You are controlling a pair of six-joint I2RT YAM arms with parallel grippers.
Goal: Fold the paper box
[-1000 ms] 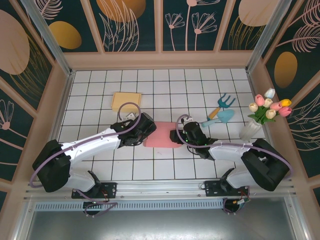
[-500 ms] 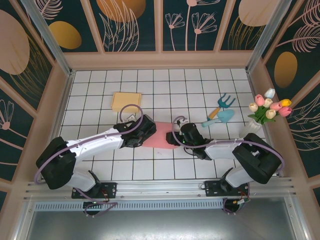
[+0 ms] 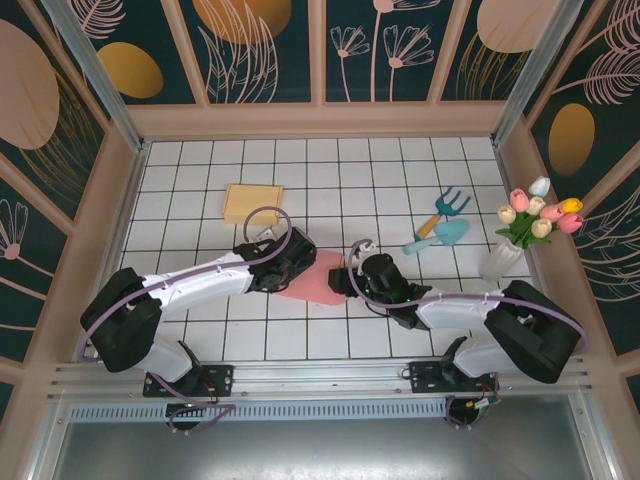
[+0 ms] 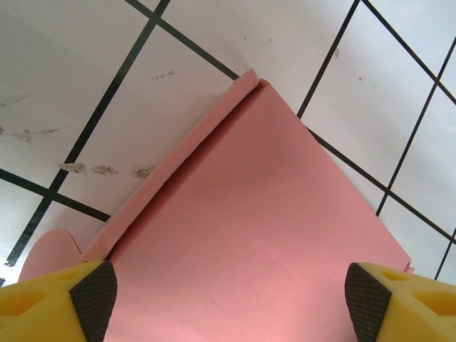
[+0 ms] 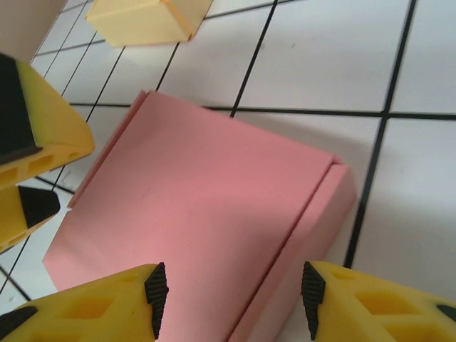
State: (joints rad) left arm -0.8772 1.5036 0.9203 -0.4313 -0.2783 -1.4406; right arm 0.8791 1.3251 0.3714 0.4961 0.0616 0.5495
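Apparently the folding is well along: the pink paper box (image 3: 322,276) already has its side walls up and its large panel folded over them, with the left gripper (image 4: 231,298) hovering wide open over its left side and the right gripper (image 5: 233,293) hovering part-open over its right side, so the next move is probably pinching and lifting a flap edge.

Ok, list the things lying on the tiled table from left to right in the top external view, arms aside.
yellow box → pink paper box → toy garden tools → vase of tulips
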